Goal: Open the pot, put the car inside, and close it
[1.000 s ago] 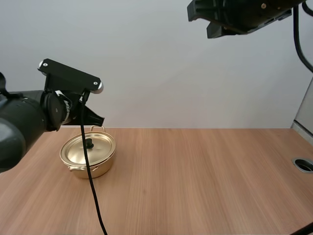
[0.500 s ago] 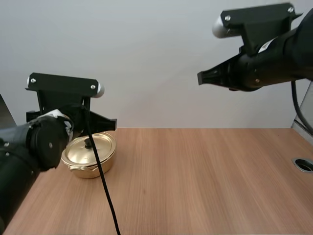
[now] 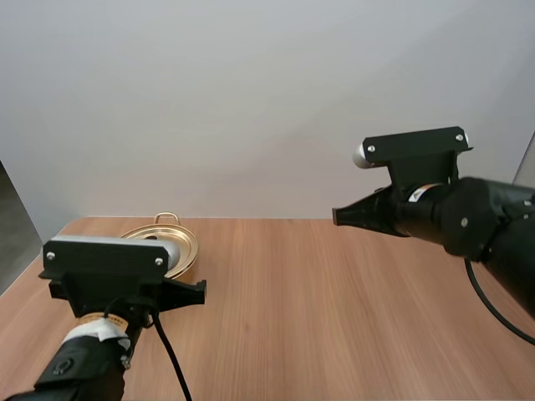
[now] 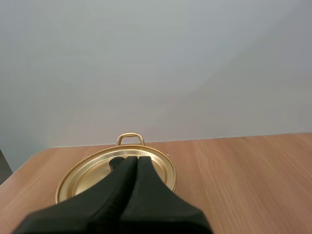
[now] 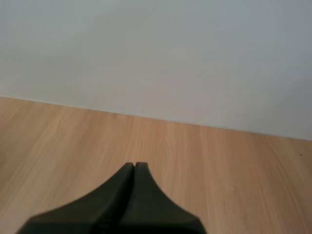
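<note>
A gold pot (image 3: 170,231) with its lid on stands at the table's far left, partly hidden behind my left arm. My left gripper (image 3: 201,290) hangs low just in front of and right of the pot. In the left wrist view the left gripper (image 4: 130,160) is shut as one dark wedge, its tips in front of the pot's lid (image 4: 156,168), and the loop handle (image 4: 130,139) shows beyond. My right gripper (image 3: 337,216) points left above the table's right half. In the right wrist view the right gripper (image 5: 134,166) is shut on nothing, over bare wood.
The wooden table (image 3: 334,326) stretches bare between the two arms, and a plain pale wall stands behind it. The table's left edge runs close to the pot.
My left arm has dropped low and come nearer the camera, now covering part of the pot. My right arm has come down from the upper right to mid height.
</note>
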You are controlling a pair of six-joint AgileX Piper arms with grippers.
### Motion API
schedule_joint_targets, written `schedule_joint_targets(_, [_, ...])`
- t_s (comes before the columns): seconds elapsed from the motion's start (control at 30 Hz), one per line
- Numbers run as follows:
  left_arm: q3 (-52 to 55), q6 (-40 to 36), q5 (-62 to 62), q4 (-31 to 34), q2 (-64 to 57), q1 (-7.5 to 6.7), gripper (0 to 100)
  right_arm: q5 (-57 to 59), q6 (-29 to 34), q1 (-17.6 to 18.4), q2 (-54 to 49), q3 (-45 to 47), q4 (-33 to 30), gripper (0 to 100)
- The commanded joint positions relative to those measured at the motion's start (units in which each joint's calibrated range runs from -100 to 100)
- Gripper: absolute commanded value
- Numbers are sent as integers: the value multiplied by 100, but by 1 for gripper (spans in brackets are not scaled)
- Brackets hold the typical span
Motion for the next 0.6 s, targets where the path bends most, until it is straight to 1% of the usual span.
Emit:
schedule_joint_targets(0.0, [113,-88,525,3,-660,-4,0,-1124,1,-1,-267,1438,-14,0])
schedule_joint_targets(0.07, [113,-192,1127,3,-873,-4,0,-1998,1,-1,-521,1865,30,0])
schedule_joint_targets(0.17, [113,-201,1869,3,-873,-12,0,-3125,1,-1,-906,2395,224,0])
schedule_joint_targets(0.23, [113,-201,2224,3,-873,-12,0,-3654,1,-1,-1082,2676,422,0])
schedule_joint_targets(0.3, [113,-224,2213,3,-873,-12,0,-4045,1,-1,-1226,2915,675,0])
schedule_joint_targets(0.4, [113,-234,2213,3,-873,-12,0,-4110,1,-1,-1402,3070,900,0])
schedule_joint_targets(0.47, [113,-234,2213,3,-873,-12,0,-3932,1,-1,-1571,3088,1065,0])
schedule_joint_targets(0.57, [113,-234,2213,3,-873,-12,0,-3571,1,-1,-1878,3088,1097,0])
